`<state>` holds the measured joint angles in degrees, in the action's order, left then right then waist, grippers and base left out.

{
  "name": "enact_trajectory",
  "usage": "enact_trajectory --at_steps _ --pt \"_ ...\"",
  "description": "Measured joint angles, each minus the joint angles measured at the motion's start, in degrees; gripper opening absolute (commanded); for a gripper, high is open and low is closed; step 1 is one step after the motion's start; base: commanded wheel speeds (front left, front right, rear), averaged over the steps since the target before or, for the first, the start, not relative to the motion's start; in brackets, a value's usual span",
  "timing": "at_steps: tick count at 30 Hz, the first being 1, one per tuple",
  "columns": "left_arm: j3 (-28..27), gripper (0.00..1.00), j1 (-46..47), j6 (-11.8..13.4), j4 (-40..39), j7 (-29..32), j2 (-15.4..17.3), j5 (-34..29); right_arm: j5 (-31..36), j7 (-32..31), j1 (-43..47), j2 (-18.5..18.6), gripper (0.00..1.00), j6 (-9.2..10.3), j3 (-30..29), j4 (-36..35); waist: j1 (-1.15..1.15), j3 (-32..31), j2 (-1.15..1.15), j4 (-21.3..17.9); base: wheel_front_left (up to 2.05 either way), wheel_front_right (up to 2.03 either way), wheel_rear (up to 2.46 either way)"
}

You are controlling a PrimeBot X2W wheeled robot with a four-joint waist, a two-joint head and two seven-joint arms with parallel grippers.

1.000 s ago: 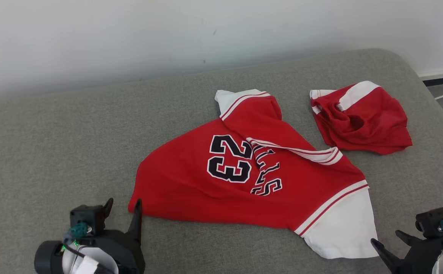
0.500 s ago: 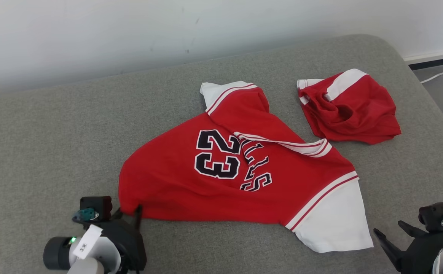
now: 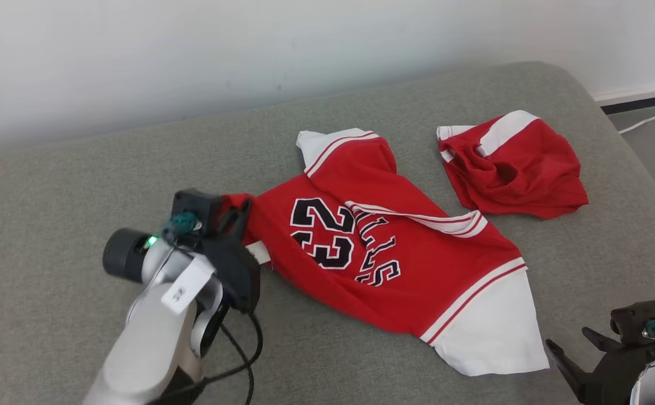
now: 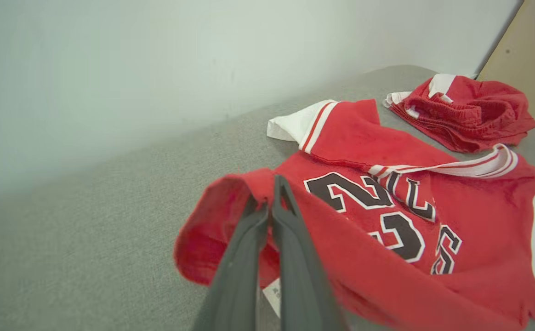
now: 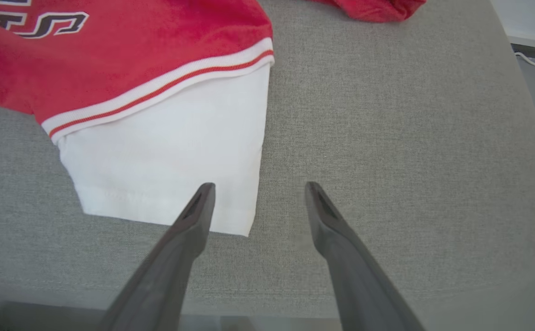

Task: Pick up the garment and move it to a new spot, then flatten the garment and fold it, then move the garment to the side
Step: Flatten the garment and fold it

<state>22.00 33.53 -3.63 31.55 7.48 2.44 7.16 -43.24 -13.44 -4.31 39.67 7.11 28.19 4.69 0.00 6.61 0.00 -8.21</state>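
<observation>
Left claw (image 3: 239, 209) shut tight on the red hem corner of the jersey (image 3: 395, 264), which it has raised off the grey padded surface (image 3: 80, 169). A second ago the same claw stood wide open at that corner, low on the surface. Now it holds the cloth up and further in toward the wall, and the hem has doubled over beside the "23". The pick-up appears to have begun, though most of the jersey lies where it was. Its white sleeve (image 3: 496, 326) is flat at the near edge, so the move to a new spot is yet to come, with flattening and folding after it.

Right claw (image 3: 569, 340) has not changed: it waits spread wide and empty at the lower right, just beside that sleeve. A second red garment (image 3: 513, 169) lies crumpled and apart, toward the far right corner.

From the left wrist, the pinch itself is plain. The left claw (image 4: 267, 197) has its two fingers pressed together, with a loop of red fabric draped round them and a small white label (image 4: 272, 292) hanging below. From the head camera, the claw's own body hides most of that grip. From the right wrist, the right claw (image 5: 259, 186) straddles the sleeve's outer corner, one finger over white cloth (image 5: 171, 161) and the other over bare grey. Whether either finger touches cannot be told.
</observation>
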Motion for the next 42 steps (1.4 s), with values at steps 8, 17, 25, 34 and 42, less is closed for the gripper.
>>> enact_trajectory --at_steps 8,17,25,34,42 --pt "1.8 0.44 5.81 -1.68 13.81 1.03 -0.48 2.3 1.7 -0.68 -2.89 -0.87 1.0 -0.1 1.96 -0.64 0.0 0.21 0.0 -1.84 0.0 0.0 0.0" --pt "7.25 1.0 12.57 -1.53 16.23 -3.93 -0.65 8.05 2.0 -0.68 -3.15 -1.33 1.0 -0.16 2.63 0.43 0.0 1.24 0.0 -3.24 0.0 0.0 0.0" --pt "11.25 1.0 12.88 -1.26 19.5 -5.44 -0.59 7.53 1.99 -0.34 -2.53 -2.0 1.0 -0.34 2.8 1.21 0.0 0.92 0.0 -2.29 0.0 0.0 0.0" --pt "11.65 1.0 11.52 0.19 22.4 -7.3 -0.57 7.65 1.9 0.48 -0.4 -2.11 1.0 -0.33 2.6 1.92 0.0 -0.1 0.0 0.31 0.0 0.0 0.0" --pt "10.85 1.0 10.42 0.08 25.71 -7.46 -0.36 8.2 1.92 0.8 0.13 -2.3 1.0 -0.32 2.98 1.14 0.0 -0.41 0.0 1.93 0.0 0.0 0.0"
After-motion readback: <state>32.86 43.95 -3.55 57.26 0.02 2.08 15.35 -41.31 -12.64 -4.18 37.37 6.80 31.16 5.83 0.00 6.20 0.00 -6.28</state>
